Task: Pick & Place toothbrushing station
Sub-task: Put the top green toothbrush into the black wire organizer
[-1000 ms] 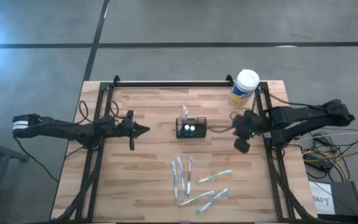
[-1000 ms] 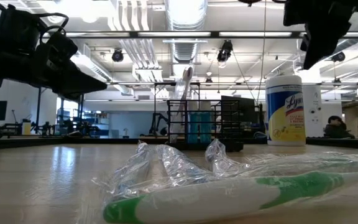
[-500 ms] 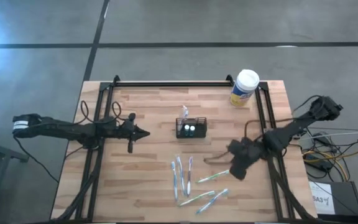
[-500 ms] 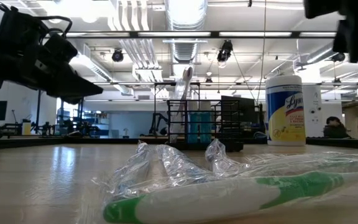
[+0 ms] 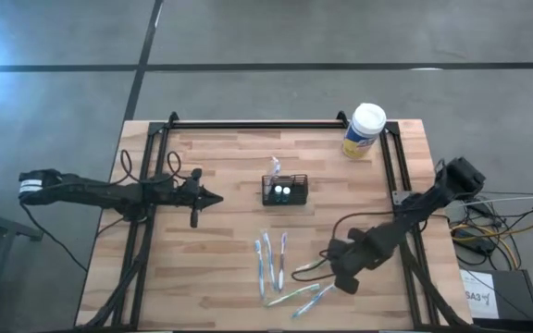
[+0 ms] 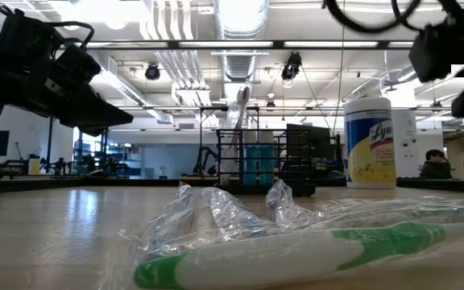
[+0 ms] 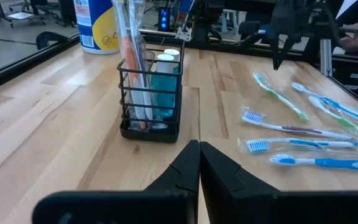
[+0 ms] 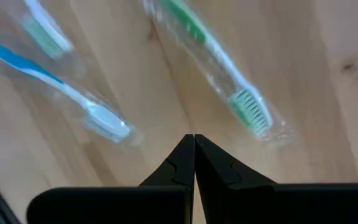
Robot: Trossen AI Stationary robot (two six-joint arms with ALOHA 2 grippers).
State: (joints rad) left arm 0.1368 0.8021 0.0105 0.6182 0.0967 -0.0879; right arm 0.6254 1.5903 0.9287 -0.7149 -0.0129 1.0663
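Observation:
The toothbrushing station [image 5: 285, 190], a small black wire holder, stands on its base at the table's middle. It holds a wrapped toothbrush and white-capped items, and also shows in the left wrist view [image 7: 151, 93] and the low view [image 6: 264, 161]. My left gripper [image 5: 218, 197] is shut and empty. It hovers left of the holder and points at it. My right gripper [image 5: 344, 263] is shut and empty. It hangs above the wrapped toothbrushes [image 5: 290, 268] near the front edge. A green one [image 8: 222, 68] and a blue one [image 8: 48, 68] lie under it.
A white-capped, yellow-labelled round canister [image 5: 365, 129] stands at the far right corner. Several wrapped toothbrushes [image 7: 297, 124] lie spread on the wood between the holder and the near edge. A black frame [image 5: 248, 123] runs along the far edge and both sides.
My right gripper has swung from beside the holder's right side toward the table's near edge and somewhat left. It now hangs over the toothbrushes and has stayed shut. My left gripper has dipped a little. The holder and the toothbrushes have not moved.

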